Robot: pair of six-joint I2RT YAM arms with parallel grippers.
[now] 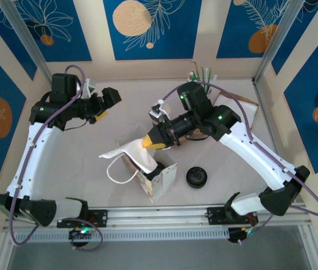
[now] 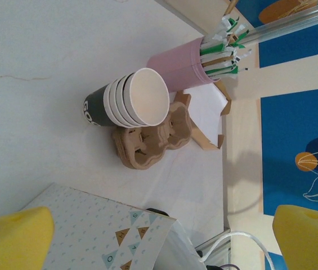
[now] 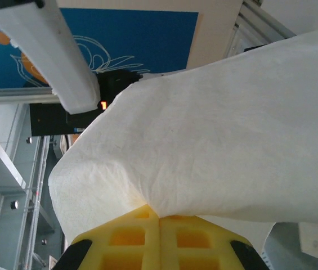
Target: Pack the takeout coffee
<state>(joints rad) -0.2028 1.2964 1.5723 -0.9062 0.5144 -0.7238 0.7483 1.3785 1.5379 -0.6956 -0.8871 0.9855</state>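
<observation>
From above, the right fingers [image 1: 154, 143] are pressed together on the top edge of a white bag [image 1: 130, 156], holding it up over the middle of the counter [image 1: 80, 163], most likely to pull its mouth open for loading. The bag's patterned side [image 1: 161, 181] stands at the near end. The coffee cup [image 1: 196, 177] sits upright on the counter just right of the bag, apart from it and from both arms, not yet packed. It reads as a round black lid, with the cup beneath mostly hidden. The left fingers [image 1: 111, 97] hang over the far left, well apart from the cup. In the left wrist view those fingers [image 2: 12, 239] are spread wide with nothing between them, facing a stack of paper cups [image 2: 130, 101], cardboard carriers [image 2: 150, 143] and a pink holder of straws [image 2: 184, 64]. In the right wrist view the yellow fingers [image 3: 159, 230] pinch a fold of the white bag [image 3: 220, 140], which drapes from them.
</observation>
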